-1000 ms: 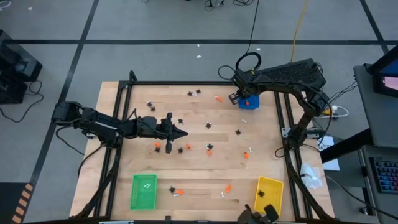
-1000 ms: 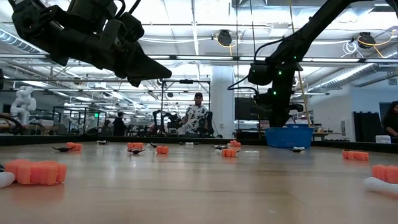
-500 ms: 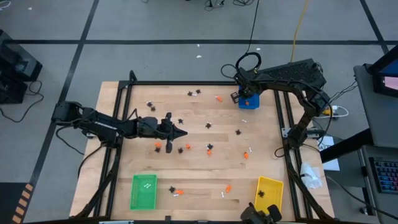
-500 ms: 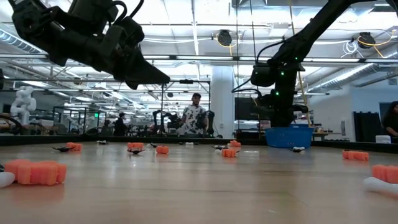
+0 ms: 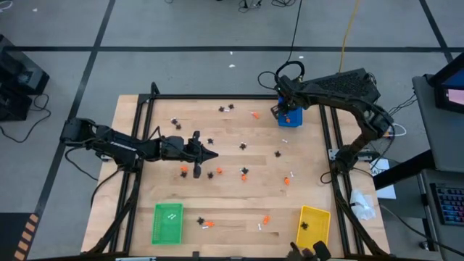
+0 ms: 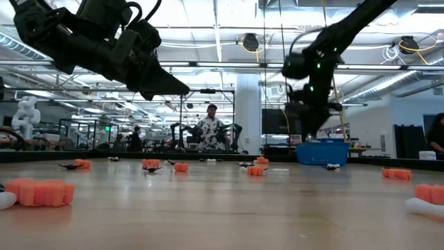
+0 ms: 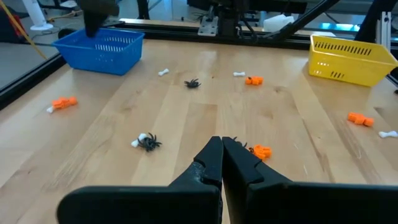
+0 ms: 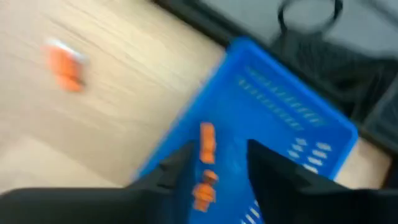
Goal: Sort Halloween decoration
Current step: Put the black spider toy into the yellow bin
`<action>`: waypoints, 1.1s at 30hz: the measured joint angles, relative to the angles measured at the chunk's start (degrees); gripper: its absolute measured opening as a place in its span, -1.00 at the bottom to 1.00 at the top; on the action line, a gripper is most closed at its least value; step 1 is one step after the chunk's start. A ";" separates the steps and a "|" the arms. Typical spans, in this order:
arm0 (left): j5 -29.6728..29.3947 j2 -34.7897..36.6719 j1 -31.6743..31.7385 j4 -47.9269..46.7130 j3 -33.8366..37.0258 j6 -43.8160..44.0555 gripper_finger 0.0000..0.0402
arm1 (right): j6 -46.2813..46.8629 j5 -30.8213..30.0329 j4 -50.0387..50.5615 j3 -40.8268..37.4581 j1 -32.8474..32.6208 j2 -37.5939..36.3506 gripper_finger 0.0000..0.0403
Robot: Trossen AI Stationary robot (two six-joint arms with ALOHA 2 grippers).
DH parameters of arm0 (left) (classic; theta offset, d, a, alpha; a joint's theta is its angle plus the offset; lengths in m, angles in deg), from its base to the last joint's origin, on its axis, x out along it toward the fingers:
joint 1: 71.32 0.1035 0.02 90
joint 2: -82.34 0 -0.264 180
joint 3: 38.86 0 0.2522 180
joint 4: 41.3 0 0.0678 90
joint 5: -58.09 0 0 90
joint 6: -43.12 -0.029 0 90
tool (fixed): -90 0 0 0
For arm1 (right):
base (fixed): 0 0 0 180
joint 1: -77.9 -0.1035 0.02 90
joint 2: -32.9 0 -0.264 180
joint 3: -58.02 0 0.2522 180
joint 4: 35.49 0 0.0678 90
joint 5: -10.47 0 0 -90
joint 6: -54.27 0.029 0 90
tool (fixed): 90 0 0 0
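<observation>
Tiny orange lumps (image 5: 184,170), black spiders (image 5: 210,174) and white bones (image 5: 291,174) lie scattered on the wooden table (image 5: 239,196). My right gripper (image 8: 217,158) hangs open above the blue tray (image 5: 291,120) at the far right. Two orange lumps (image 8: 205,186) show on the tray's floor between its fingers, apart from them. My left gripper (image 7: 221,142) hovers shut and holding nothing above the table's middle left (image 5: 215,154). An orange lump (image 7: 261,150) and a spider (image 7: 149,142) lie just beyond its tips.
A green tray (image 5: 167,222) holding white bones stands at the near left. A yellow tray (image 5: 314,225) with a black spider is at the near right. Black frame rails (image 5: 145,130) run along the table's edges. A person (image 6: 209,132) stands in the room beyond.
My right gripper has risen above the blue tray and stays over it.
</observation>
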 joint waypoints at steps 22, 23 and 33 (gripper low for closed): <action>-9.70 7.13 7.15 -68.99 -18.16 2.40 -0.98 | -2.77 -4.03 -33.60 -24.87 -27.35 -27.39 -1.00; -9.68 6.96 8.63 -70.58 -18.16 2.64 -0.98 | -2.94 -5.35 -33.62 -24.88 -28.10 -27.46 -1.00; -10.05 1.55 26.23 -73.01 -18.18 -0.60 -0.95 | -6.42 -7.70 -35.88 -24.92 -31.90 -26.77 -1.00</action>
